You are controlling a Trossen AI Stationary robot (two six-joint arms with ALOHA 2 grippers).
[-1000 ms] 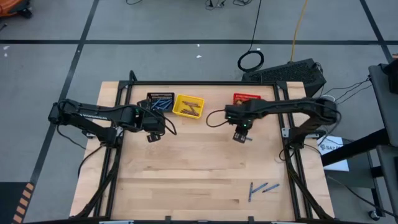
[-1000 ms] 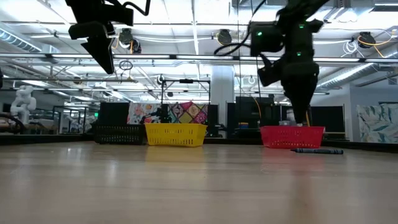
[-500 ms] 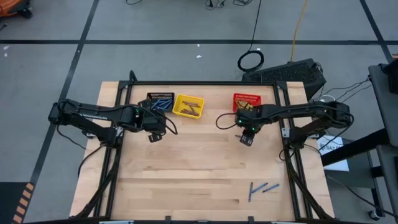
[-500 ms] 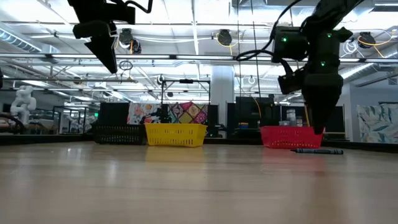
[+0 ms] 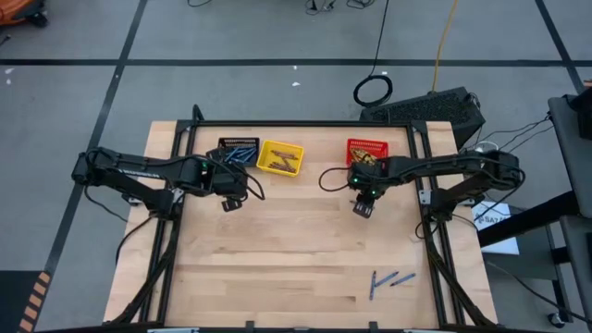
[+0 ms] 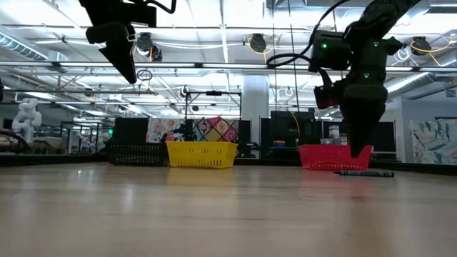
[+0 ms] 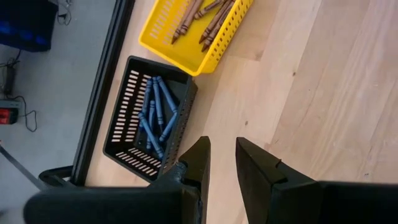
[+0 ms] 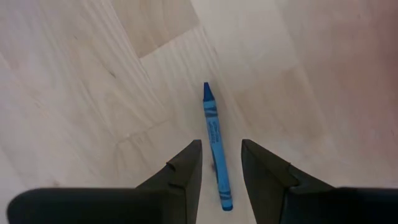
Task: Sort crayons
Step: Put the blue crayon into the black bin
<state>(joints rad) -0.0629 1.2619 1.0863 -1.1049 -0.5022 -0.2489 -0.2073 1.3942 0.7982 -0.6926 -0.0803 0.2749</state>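
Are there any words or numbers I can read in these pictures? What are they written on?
No text can be read for certain.
Blue crayon under the right gripper: its wrapper has dark print, too blurred to read.
White sheet beside the table, in the high view: dark lettering, too small to read.
Black basket, yellow basket, red basket: no writing visible.

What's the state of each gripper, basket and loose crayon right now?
Left gripper: open, empty, above the table.
Right gripper: open, over a blue crayon.
That blue crayon: flat on the table, not gripped.
Black basket: upright, holds blue crayons.
Yellow basket: upright, holds brown crayons.
Red basket: upright, contents unclear.
Loose crayons: flat on the table.
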